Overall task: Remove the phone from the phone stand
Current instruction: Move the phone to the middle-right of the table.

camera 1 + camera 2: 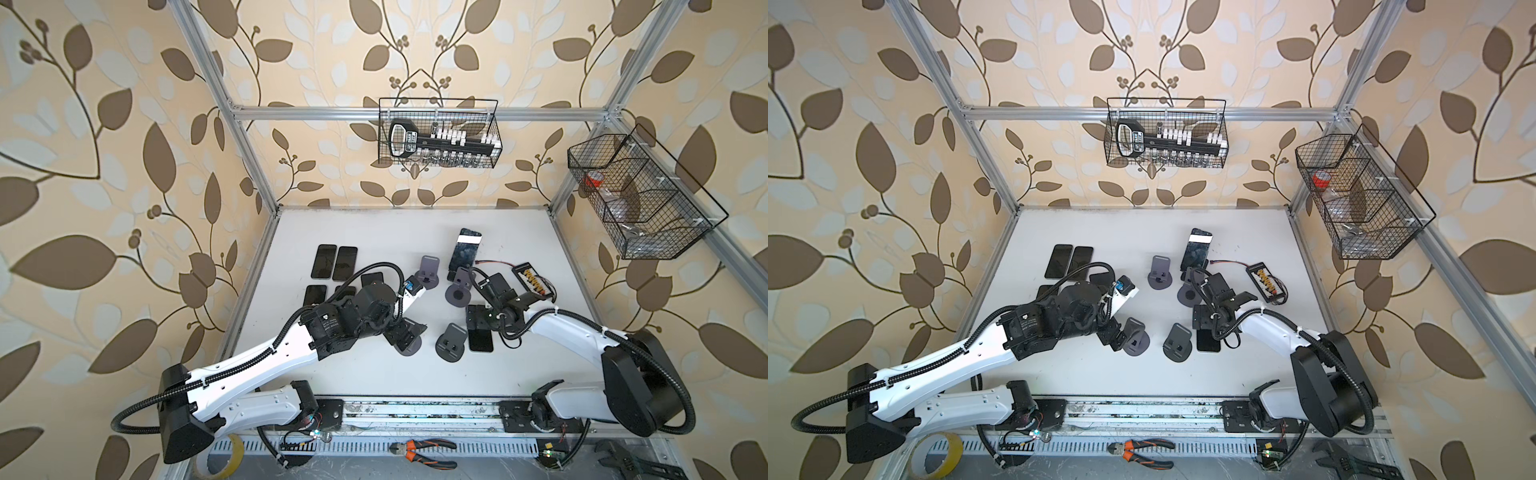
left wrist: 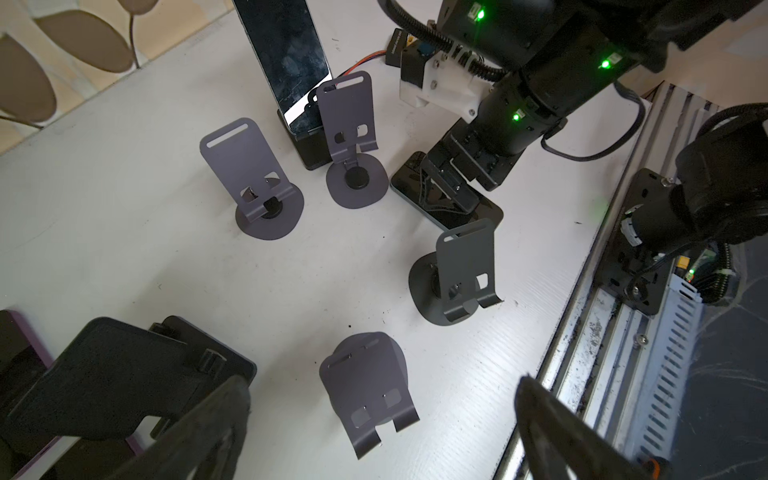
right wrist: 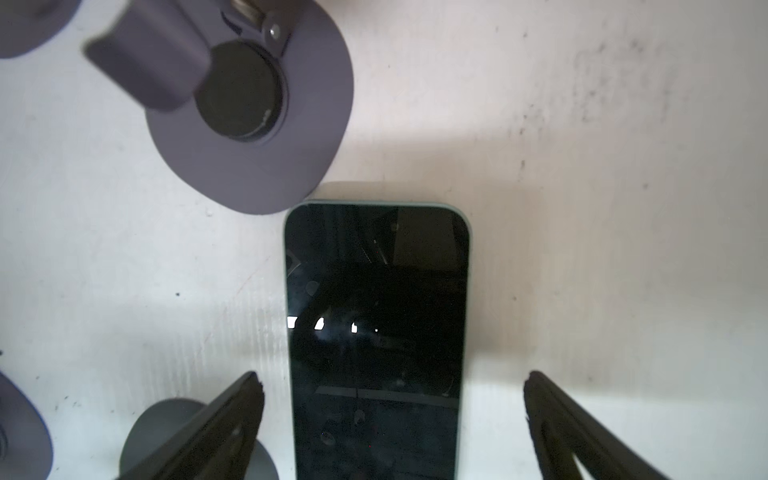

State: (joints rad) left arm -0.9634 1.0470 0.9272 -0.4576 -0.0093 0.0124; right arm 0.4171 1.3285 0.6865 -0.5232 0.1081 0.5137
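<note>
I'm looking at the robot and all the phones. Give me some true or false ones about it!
1. The right gripper has its jaws open over a black phone lying flat on the white table. True.
2. The left gripper is squeezing a phone. False: its jaws are open and empty.
3. No phone is on a stand. False: a dark-screened phone leans in a black stand at the back.
4. Orange-handled pliers lie in front of the table. True.

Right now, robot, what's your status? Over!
Left gripper open, right gripper open. Phone flat on table below right gripper, ungripped. Another phone upright in far stand. Empty stand close by.
</note>
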